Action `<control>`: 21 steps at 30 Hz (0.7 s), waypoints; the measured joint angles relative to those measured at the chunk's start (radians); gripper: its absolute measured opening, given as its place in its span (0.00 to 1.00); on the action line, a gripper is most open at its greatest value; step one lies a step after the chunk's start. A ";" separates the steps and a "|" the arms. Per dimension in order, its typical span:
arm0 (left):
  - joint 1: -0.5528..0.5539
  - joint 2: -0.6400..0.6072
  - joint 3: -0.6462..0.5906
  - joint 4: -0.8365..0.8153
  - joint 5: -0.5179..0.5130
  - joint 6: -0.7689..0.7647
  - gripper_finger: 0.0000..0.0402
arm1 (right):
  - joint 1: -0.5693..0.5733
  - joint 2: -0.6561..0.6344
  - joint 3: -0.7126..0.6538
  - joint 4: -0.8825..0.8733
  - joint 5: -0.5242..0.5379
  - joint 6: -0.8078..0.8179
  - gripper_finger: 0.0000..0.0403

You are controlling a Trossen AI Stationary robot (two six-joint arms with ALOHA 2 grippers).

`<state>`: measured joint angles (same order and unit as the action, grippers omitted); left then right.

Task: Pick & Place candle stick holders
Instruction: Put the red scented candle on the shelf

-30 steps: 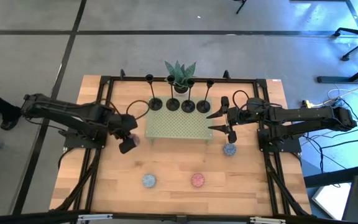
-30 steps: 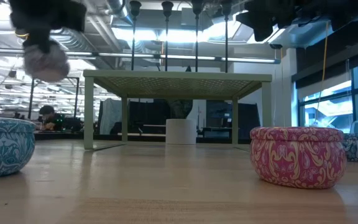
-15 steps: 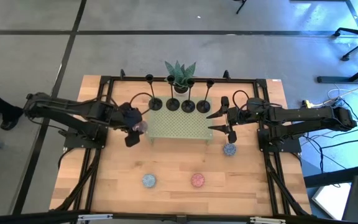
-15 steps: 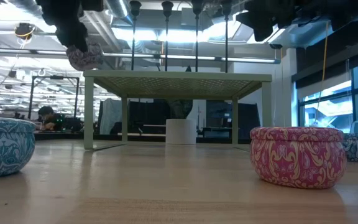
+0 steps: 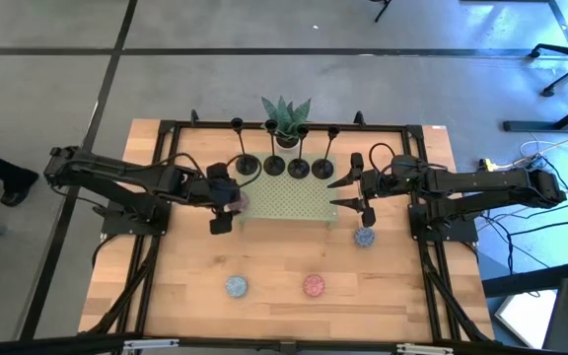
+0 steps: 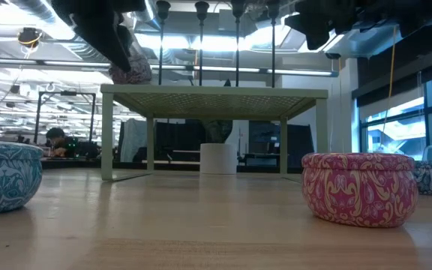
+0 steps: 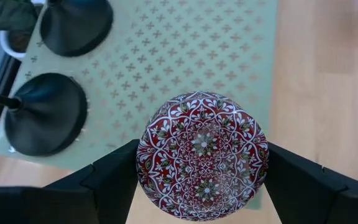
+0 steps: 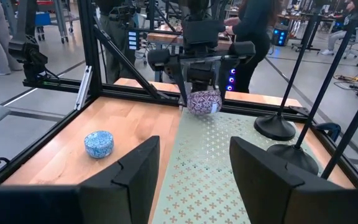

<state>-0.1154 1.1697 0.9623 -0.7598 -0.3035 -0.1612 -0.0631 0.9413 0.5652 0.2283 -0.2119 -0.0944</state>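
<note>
The left gripper (image 5: 227, 200) is carrying a dark red patterned tin (image 7: 202, 155), its jaws pinching the tin's sides. Over the last second it has been swinging in from the open counter (image 5: 284, 256) on the left, and it is now hanging over the left edge of the green perforated stand (image 5: 294, 204). So the arm is working on the tin, not on the holders (image 5: 284, 163). All four holders are standing upright in a row along the stand's far edge, untouched, in front of a potted plant (image 5: 285, 116). That probably means the holders' step is either done or not yet begun; which one is unclear.

The right gripper (image 5: 351, 190) is waiting at the stand's right end, its jaws spread and holding nothing. It has not moved.

A blue tin (image 5: 237, 286), a pink tin (image 5: 313, 285) and another blue tin (image 5: 364, 237) are sitting on the counter.

In the low view the arms are cut off at the top, and the holders' cups are barely showing. Whether the red tin is touching the stand yet is hard to tell.
</note>
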 joint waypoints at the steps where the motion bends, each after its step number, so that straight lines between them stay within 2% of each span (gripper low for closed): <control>1: 0.000 0.003 0.000 0.002 -0.009 0.000 0.74 | 0.000 0.000 0.000 0.000 0.000 0.000 0.49; 7: 0.000 0.021 0.001 0.007 -0.064 0.000 0.74 | 0.000 0.000 0.000 0.000 0.000 0.000 0.49; 17: 0.000 0.021 0.002 0.006 -0.034 0.003 0.75 | 0.000 0.000 0.000 0.000 0.000 0.000 0.50; 21: 0.000 0.021 0.002 0.006 -0.026 0.055 0.76 | 0.000 0.000 0.000 0.000 0.000 0.000 0.50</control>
<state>-0.1150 1.1904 0.9638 -0.7535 -0.3294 -0.1060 -0.0628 0.9413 0.5652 0.2279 -0.2119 -0.0944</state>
